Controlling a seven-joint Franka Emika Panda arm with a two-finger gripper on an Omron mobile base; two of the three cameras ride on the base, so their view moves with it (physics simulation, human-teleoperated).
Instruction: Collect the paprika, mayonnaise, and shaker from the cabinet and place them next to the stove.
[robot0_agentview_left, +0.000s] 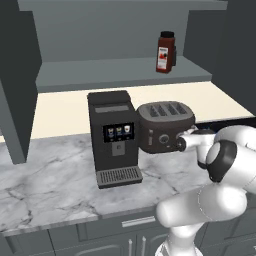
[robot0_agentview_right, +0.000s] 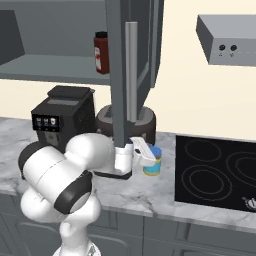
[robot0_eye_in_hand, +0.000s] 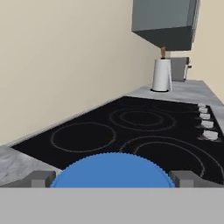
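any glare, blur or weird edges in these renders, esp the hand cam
Hand view: the mayonnaise lid has a jagged, stair-stepped top edge, and the stove is matte black with no glare. Right base view: the stove shows faint rings and no highlight. Left base view: the paprika is sharp, lighting is flat with only soft shadows.

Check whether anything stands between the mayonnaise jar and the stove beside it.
Nothing visible does. The mayonnaise jar stands on bare counter just left of the stove, with the open gripper around it.
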